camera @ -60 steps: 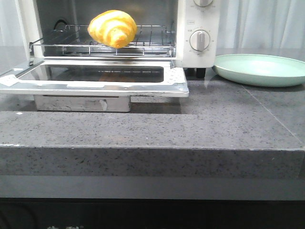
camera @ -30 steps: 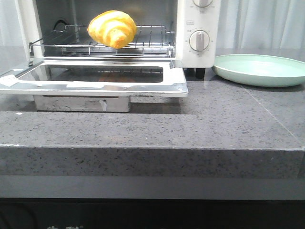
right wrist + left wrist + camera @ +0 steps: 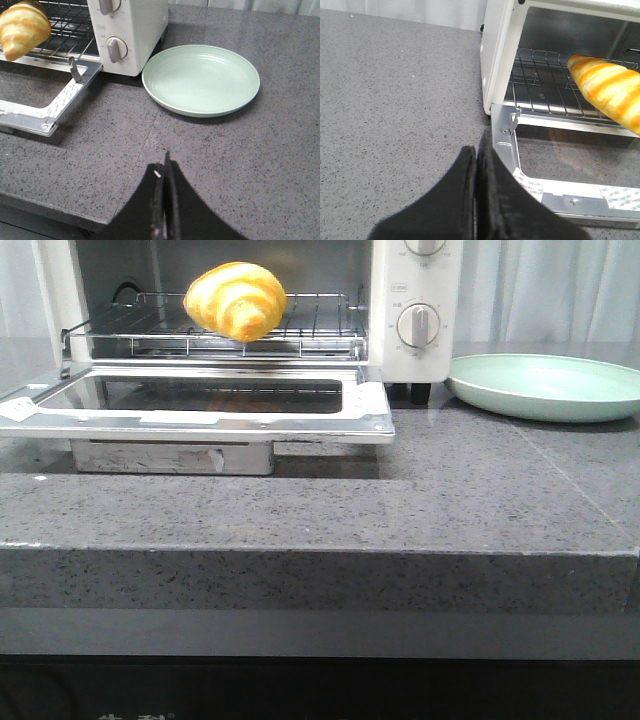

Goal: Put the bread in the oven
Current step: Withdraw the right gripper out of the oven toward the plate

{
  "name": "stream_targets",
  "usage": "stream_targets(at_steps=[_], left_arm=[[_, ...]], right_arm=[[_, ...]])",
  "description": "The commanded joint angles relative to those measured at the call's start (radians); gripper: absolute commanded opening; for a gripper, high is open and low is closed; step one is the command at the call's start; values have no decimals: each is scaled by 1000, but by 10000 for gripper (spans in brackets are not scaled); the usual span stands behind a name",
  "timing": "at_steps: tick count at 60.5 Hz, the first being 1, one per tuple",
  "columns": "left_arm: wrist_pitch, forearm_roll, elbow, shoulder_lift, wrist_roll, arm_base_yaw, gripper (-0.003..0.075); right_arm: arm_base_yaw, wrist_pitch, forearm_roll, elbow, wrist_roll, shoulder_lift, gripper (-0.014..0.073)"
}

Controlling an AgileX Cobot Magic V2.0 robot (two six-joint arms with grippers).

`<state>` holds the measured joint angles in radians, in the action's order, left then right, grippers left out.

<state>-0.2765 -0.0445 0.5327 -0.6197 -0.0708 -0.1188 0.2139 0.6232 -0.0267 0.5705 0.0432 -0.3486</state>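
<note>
The bread [image 3: 237, 299], a glossy golden-yellow roll with orange-brown stripes, lies on the wire rack [image 3: 320, 325] inside the white oven [image 3: 415, 350]. The oven's glass door [image 3: 200, 405] hangs open and flat. The bread also shows in the left wrist view [image 3: 610, 90] and the right wrist view [image 3: 22, 27]. My left gripper [image 3: 476, 155] is shut and empty, above the counter beside the door's corner. My right gripper [image 3: 165, 167] is shut and empty, above the counter in front of the plate. Neither gripper shows in the front view.
A pale green round plate [image 3: 550, 385] stands empty to the right of the oven, also in the right wrist view [image 3: 200, 80]. The grey speckled counter [image 3: 400, 500] has its front edge near me. The oven's dials [image 3: 418, 324] face forward.
</note>
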Motion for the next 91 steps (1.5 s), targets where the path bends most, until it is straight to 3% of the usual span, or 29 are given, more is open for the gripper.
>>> stream_targets(at_steps=[1,40,74,91], left_arm=[[81,-8,30,4,-10,5,-20],[96,-6,10,16,-10,5,-20],[93,-6,-450,630,-10,63,-20],[182,9,-545,644,-10,100,-20]], right_arm=[[-6,-27,2,16,-10,46,-68],[-6,6,2,16,-10,61,-68],[-6,6,0,16,-10,61,-68],[-6,6,0,16,-10,60,-68]])
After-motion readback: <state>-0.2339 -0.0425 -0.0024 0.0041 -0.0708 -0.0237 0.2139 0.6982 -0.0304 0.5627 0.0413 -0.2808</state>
